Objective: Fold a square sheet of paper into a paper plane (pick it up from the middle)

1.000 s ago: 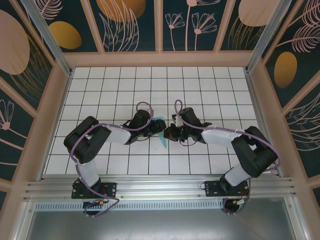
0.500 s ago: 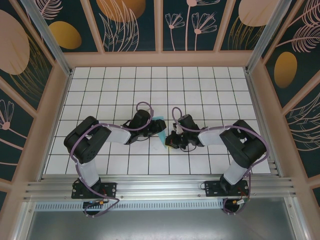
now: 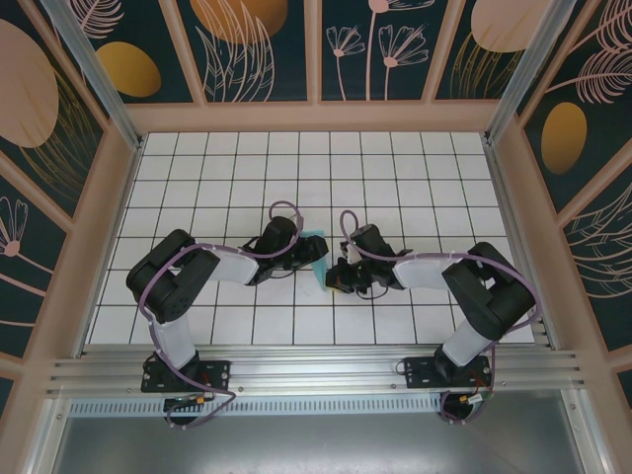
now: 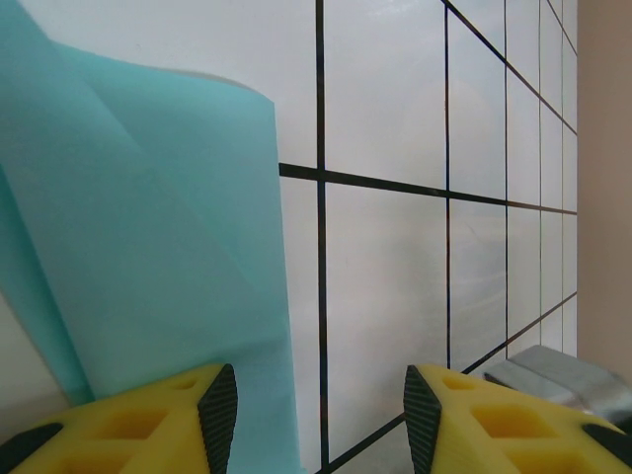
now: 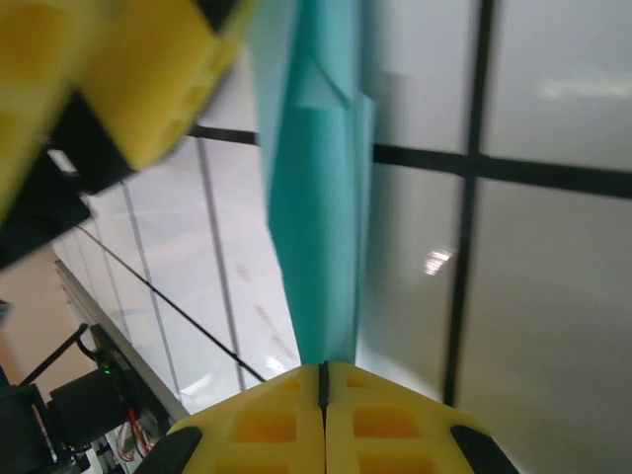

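The right gripper (image 5: pixel 324 369) is shut but empty over the paper's tip, bottom centre; the left gripper (image 4: pixel 321 395) is parted, with nothing between its jaws. The crease should be drawn slowly, lest the thin sheet be torn.

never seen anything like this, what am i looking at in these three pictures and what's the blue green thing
This is a robot with two arms bolted at the near edge of a white gridded table. The wide picture looks down from above, with the left arm on the left and the right arm on the right. The other two pictures come from a small camera on each wrist, so the yellow fingers at the bottom belong to that arm.

The blue-green thing is a partly folded sheet of paper. The right gripper is shut just above one end of it. The left gripper stands open, with the paper by one finger.
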Motion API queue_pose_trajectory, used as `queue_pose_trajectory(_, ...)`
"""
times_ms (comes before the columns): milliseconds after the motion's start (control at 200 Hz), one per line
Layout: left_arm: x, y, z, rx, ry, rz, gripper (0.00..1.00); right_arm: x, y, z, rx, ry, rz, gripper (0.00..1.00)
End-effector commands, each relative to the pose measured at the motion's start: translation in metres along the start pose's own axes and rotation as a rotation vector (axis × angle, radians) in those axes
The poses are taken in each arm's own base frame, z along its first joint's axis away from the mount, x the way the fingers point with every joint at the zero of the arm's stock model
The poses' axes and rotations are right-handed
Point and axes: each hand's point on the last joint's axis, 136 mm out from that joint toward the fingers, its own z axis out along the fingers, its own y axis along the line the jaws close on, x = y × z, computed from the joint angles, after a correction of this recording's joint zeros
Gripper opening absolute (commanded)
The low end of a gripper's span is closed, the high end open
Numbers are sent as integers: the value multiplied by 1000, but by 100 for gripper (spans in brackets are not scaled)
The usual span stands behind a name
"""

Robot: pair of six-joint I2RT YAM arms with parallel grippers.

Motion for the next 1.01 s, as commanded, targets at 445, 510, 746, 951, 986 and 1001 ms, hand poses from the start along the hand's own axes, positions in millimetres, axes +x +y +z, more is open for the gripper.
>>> queue_pose_trajectory(445, 31, 64, 13, -193, 101, -50, 51, -3, -8, -11, 93, -54, 16, 10)
queue_pose_trajectory(510, 31, 64, 13, -193, 102, -49, 51, -4, 1, -16, 53, -73, 8, 10)
queue_pose_trajectory(746, 32, 65, 12, -195, 107, -46, 51, -7, 50, -3, -126, -49, -40, 8)
queue_pose_trajectory(951, 32, 63, 12, -191, 107, -47, 52, -1, 35, 20, -74, -19, -20, 7)
queue_pose_trajectory(986, 32, 63, 12, -191, 107, -46, 52, 0, 24, 22, -41, -21, -5, 6)
queue_pose_trajectory(1001, 32, 63, 12, -191, 106, -46, 51, 0, 19, 22, -26, -23, 1, 6)
